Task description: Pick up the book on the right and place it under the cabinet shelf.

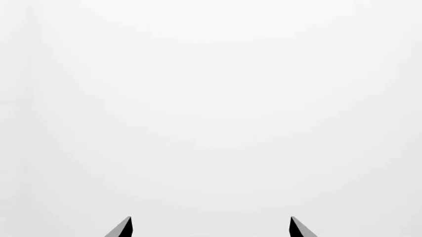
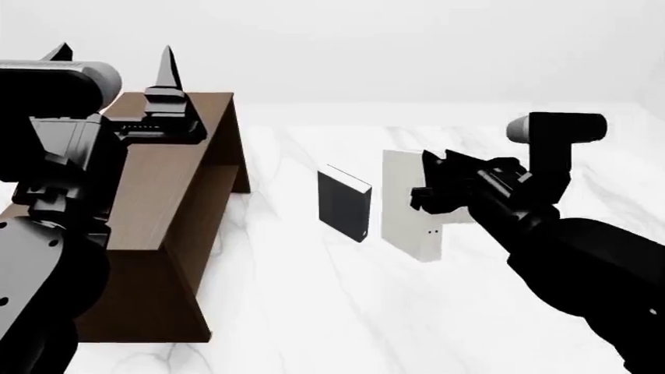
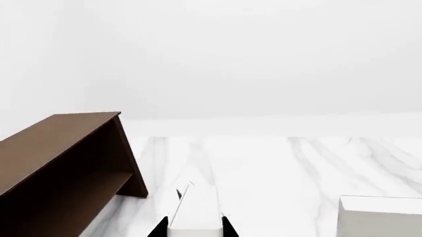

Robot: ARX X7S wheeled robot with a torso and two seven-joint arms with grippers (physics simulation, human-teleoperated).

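The book point(image 2: 400, 195) stands up on its edge on the white table point(image 2: 311, 312), well off to the right of the cabinet shelf point(image 2: 156, 202), with the black book point(image 2: 343, 204) between them. I judge I am at the grab step. My right gripper point(image 3: 194, 227) has the book's top edge between its fingers point(image 3: 228, 229), and they look pressed onto both flat sides. I cannot tell if the book is off the table yet. Next I should lift it a bit, carry it over past the black book without bumping it, and slide it into the hollow under the cabinet shelf top. My left gripper point(image 1: 211, 228) is up by the cabinet shelf, fingers spread, holding nothing.
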